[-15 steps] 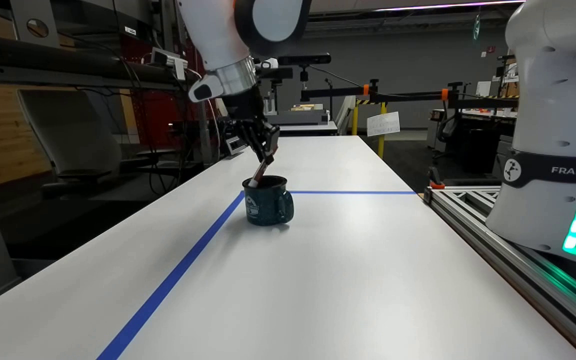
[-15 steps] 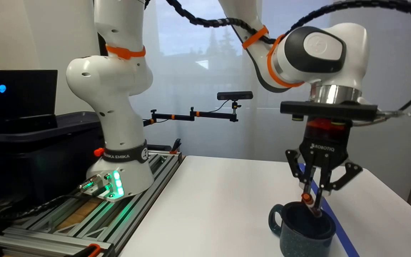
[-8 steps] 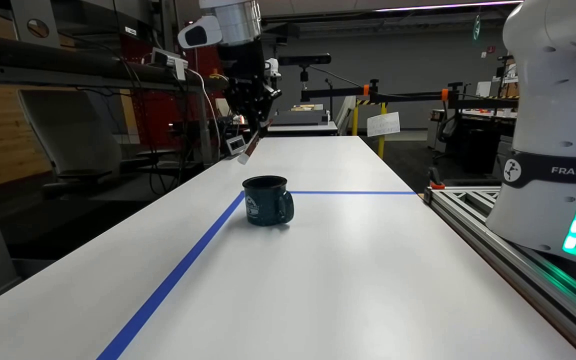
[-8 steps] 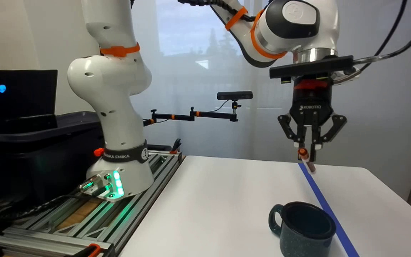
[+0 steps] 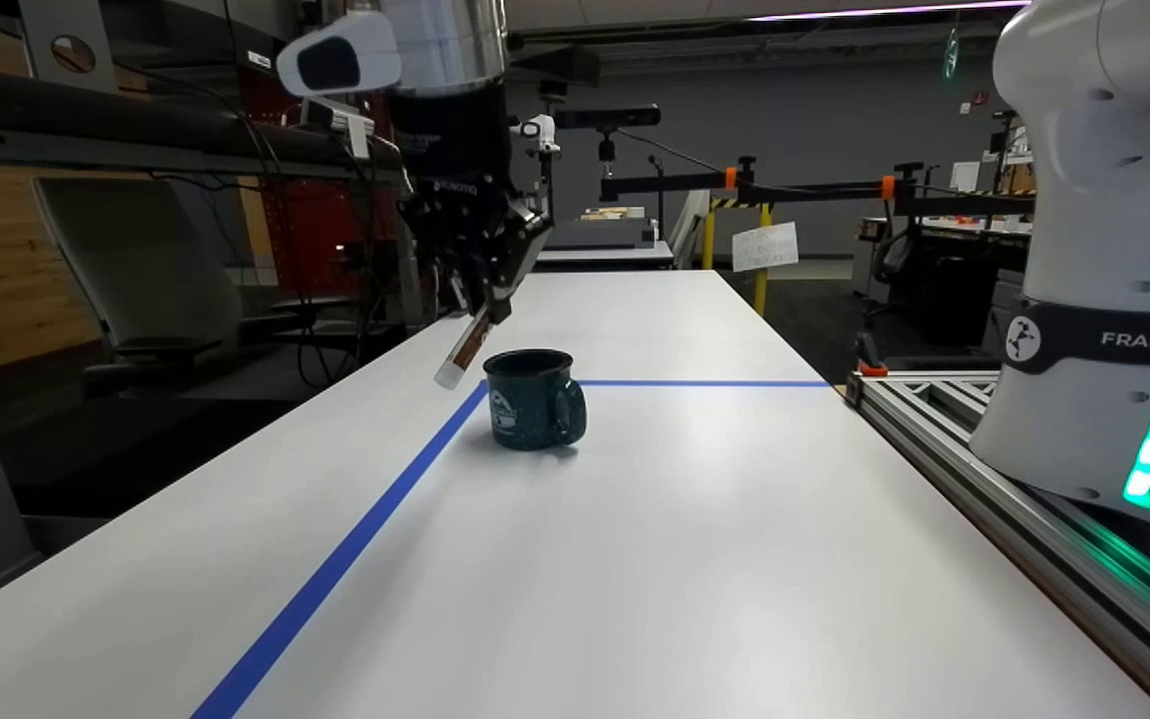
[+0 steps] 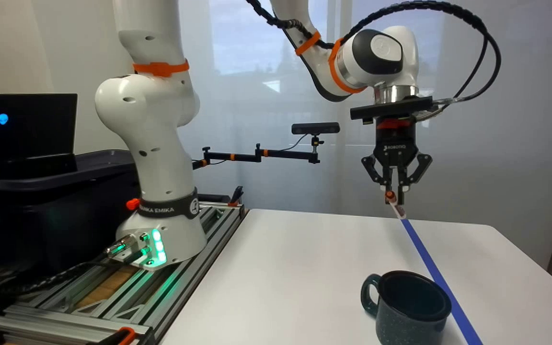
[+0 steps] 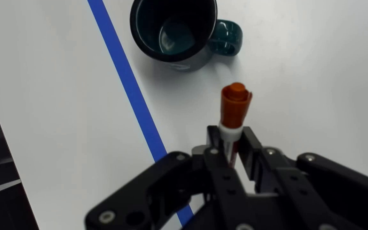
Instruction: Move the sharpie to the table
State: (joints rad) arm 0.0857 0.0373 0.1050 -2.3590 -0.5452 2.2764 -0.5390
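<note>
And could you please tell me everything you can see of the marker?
The marker is slim and plastic-looking, with an orange-red end carrying a knob, a white band next to it, a barrel in dark red and white, and a whitish opposite end. The fingers grip it from both sides. It slants, whitish end lowest, above the table, apart from the mug. Any lettering is unreadable.

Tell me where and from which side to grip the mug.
Probably a stretch of rim, from above, the gripper straddling it: the mug stands upright, open at the top. Avoid the handle, which juts out away from the blue tape. The sharpie in the gripper should be set down first.
</note>
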